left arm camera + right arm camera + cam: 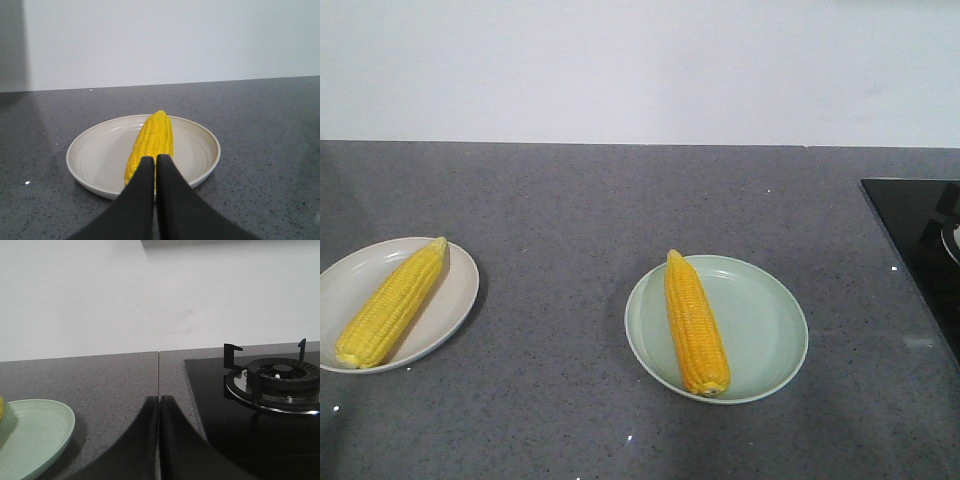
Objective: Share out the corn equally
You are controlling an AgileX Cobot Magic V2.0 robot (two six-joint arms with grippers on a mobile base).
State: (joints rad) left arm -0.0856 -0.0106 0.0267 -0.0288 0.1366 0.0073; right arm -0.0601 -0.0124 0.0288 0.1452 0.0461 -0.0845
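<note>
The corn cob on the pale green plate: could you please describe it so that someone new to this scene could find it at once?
On the grey speckled stone countertop, left of the black glass hob, sits a round pale green plate. The bright yellow corn cob lies across its left half, pointed tip toward the wall. The other yellow cob lies slanted on a cream plate at the far left.
</note>
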